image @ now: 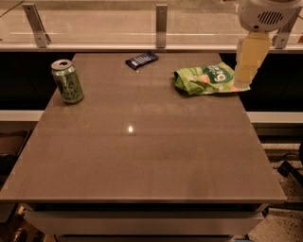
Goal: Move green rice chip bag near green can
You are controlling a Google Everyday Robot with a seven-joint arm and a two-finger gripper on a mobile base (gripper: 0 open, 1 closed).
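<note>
The green rice chip bag (206, 79) lies flat at the table's far right, light green with white lettering and orange chip pictures. The green can (67, 81) stands upright at the far left of the table, well apart from the bag. My gripper (247, 75) hangs from the white arm head (262, 14) at the top right. It is a pale yellow piece over the bag's right end, and covers a little of it. I cannot tell whether it touches the bag.
A small dark blue wrapper (141, 60) lies at the back middle of the brown table (142, 156). A glass rail with metal posts (161, 19) runs behind the table. The table's right edge is under the gripper.
</note>
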